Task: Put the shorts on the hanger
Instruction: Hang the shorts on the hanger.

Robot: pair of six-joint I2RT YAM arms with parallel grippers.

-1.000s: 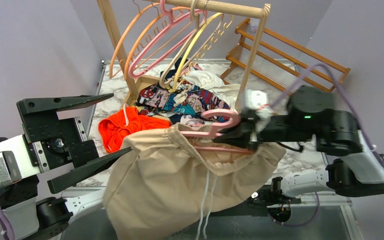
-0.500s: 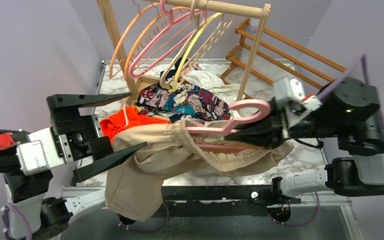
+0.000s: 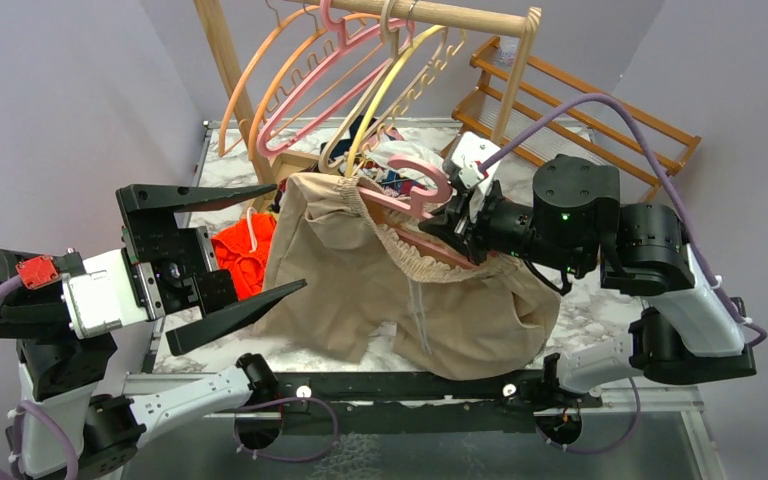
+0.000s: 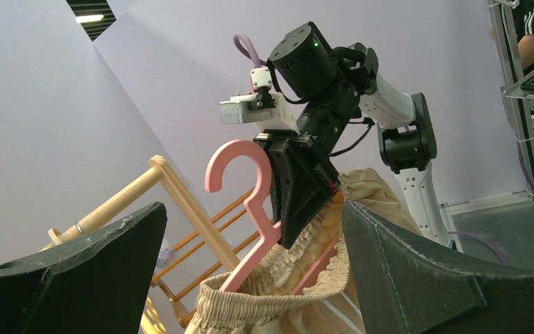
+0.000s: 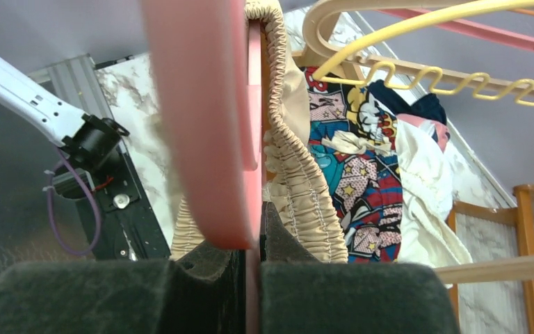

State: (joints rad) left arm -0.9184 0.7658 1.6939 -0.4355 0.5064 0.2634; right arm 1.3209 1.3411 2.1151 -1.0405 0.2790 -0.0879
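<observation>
**Figure: top, left-wrist and right-wrist views, read from the near edge of the counter (image 3: 582,305) outward.**

**Nearest:** the left pincer (image 3: 290,236) hangs spread wide and empty. Its two fingers (image 4: 76,278) frame the work from just beside the cloth without touching it.

**Centre:** the shorts (image 3: 400,290) hang by their gathered waistband (image 5: 292,153), which is looped round the arms of the hanger (image 3: 422,185). The legs hang freely above the counter, and the white drawstring (image 3: 422,320) dangles below.

**Beyond:** the right pincer (image 3: 445,222) is pressed together on the hanger's neck, just under the hook (image 4: 240,167). It holds the hanger tilted, with the hook uppermost.

**Farther back:** an orange garment (image 3: 245,255), a comic-print cloth (image 5: 351,174) and the wooden rail (image 3: 460,15).

**Handling:**
- The shorts appear limp and light, and they will fold wherever they are unsupported.
- The elastic should stretch under a pull and then draw back, so the band could creep along the smooth plastic towards the lower end.
- The best hold is probably the thick waistband edge, on the side away from the right pincer.
- The legs and the drawstring would give no control over the garment.
- The hanger looks stiff and light, and the neck is its steadiest hold.
</observation>
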